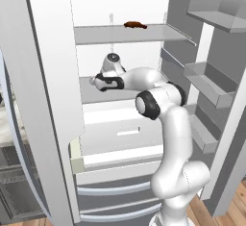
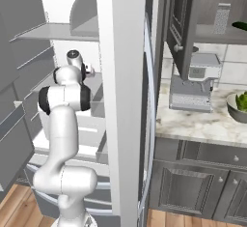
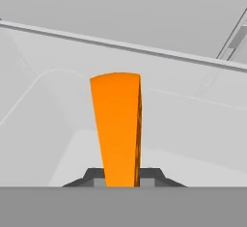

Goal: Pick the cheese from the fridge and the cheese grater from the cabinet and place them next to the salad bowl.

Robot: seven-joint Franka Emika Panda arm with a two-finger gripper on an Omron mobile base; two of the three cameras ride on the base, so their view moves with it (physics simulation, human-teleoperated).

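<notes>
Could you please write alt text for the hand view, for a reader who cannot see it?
An orange wedge of cheese stands upright between the gripper, whose two dark fingertips are shut on its base. Behind it lies the pale grey inside of the fridge, with a shelf edge running slantwise across the top.

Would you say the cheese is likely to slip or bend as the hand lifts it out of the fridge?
The cheese looks like a solid wedge, so probably stiff. Its faces taper and look smooth, so it might slide between the closed hand. It is small, so likely light.
</notes>
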